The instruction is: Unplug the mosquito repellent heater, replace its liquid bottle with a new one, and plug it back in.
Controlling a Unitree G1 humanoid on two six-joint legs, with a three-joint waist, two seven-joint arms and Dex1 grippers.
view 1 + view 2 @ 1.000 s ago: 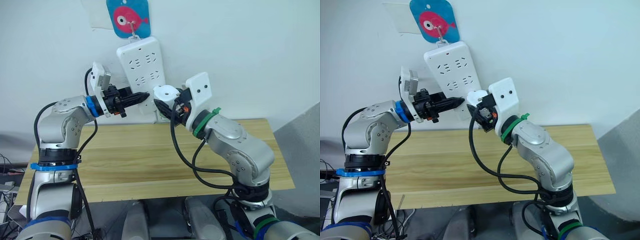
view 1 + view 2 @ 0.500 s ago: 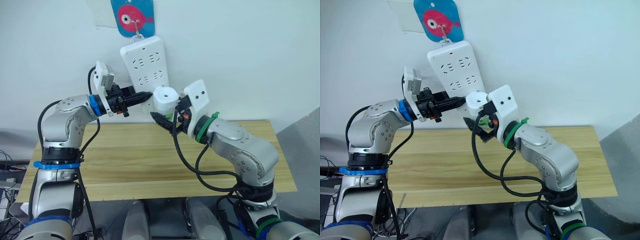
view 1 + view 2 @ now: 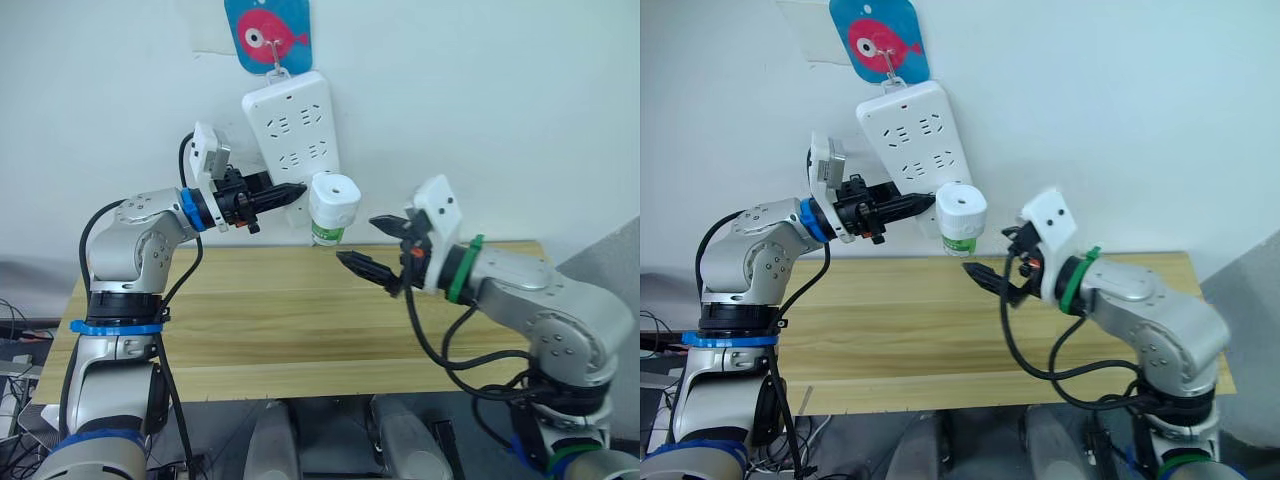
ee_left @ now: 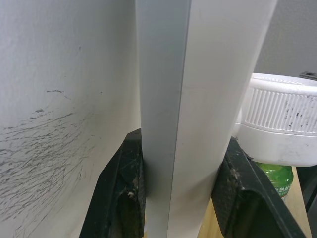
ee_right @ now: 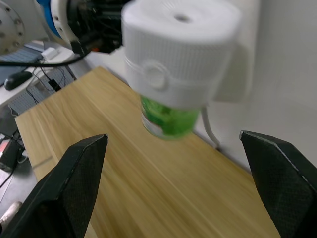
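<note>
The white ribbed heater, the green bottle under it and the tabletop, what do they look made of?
The white ribbed heater looks like moulded matte plastic, with fine ridges around it. The green bottle looks like translucent plastic, possibly glass, with a printed label. The tabletop looks like pale wood or laminate, with long grain stripes.

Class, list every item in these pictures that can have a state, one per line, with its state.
mosquito repellent heater: plugged into the power strip, free of both grippers.
liquid bottle: green, fitted under the heater.
power strip: hanging tilted on the wall, clamped at its lower edge.
left gripper: jaws shut on the power strip.
right gripper: jaws open, empty, apart from the heater.
</note>
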